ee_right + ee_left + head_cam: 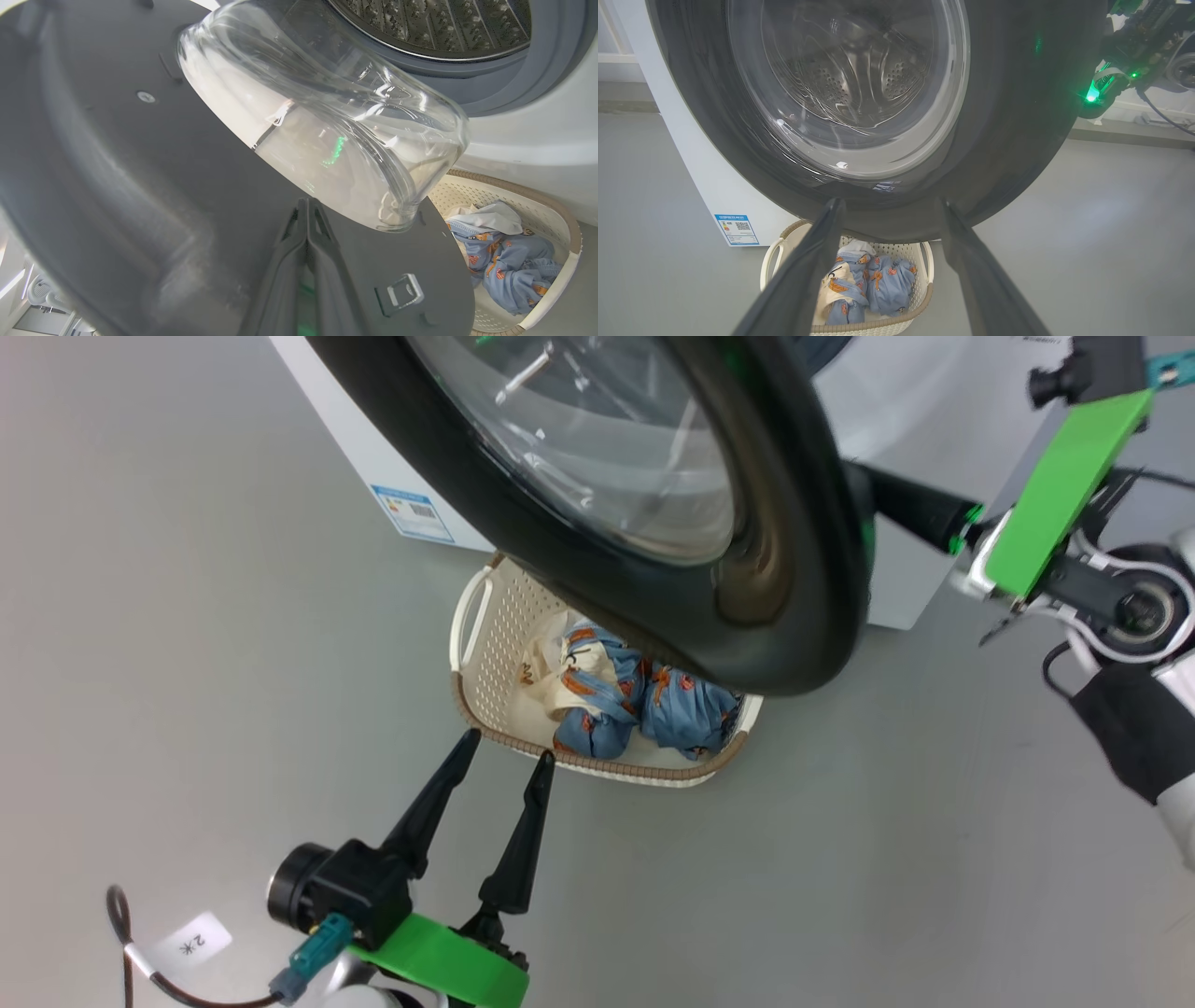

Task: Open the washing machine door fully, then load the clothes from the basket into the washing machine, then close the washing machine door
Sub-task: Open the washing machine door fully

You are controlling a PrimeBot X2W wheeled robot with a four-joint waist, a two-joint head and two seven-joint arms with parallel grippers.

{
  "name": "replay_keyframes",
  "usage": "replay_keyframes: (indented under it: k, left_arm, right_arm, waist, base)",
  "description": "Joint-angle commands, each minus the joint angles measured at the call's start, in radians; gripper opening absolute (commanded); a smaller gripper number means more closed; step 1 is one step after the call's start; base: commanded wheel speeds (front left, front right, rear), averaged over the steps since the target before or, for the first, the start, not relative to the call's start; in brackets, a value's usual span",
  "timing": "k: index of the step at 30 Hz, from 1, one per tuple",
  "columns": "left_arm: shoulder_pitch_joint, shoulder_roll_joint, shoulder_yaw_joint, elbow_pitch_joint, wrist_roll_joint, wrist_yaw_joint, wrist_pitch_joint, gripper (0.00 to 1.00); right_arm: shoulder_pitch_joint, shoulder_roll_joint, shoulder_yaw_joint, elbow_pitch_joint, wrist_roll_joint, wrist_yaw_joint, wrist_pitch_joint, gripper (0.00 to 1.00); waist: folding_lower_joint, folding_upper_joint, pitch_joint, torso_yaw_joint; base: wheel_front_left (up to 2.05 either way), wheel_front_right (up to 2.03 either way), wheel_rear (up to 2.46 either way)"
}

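The washing machine door, a black rim around a bulging glass bowl, stands partly swung out over the basket. The clothes, blue and cream with orange figures, lie in the basket. My left gripper is open, its tips just short of the basket's near rim. In the left wrist view the left gripper points at the door's outer face, above the clothes. My right gripper is shut, its tips against the door's grey inner face below the glass bowl. The right gripper reaches behind the door's edge.
The washing machine's white body carries a blue label. Its steel drum and grey rubber ring show behind the door. A latch sits on the door's inner face. Grey floor spreads left and right of the basket.
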Motion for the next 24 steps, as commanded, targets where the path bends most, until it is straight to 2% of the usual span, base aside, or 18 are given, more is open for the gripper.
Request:
replay_keyframes:
  k: [1, 24]
  left_arm:
    - [0.012, 0.011, 0.04, -0.017, 0.01, -0.007, -0.006, 1.0]
    - [0.081, 0.011, 0.083, -0.014, 0.026, -0.033, -0.006, 1.0]
  right_arm:
    - [0.036, 0.019, 0.014, -0.039, 0.003, 0.003, 0.002, 0.0]
    - [0.197, 0.115, 0.154, -0.183, -0.009, 0.003, 0.016, 0.0]
  waist:
    - [0.0001, 0.0, -0.026, -0.006]
    - [0.0001, 0.0, -0.134, 0.046]
  base:
    - [0.0, 0.0, 0.0]
    - [0.0, 0.0, 0.0]
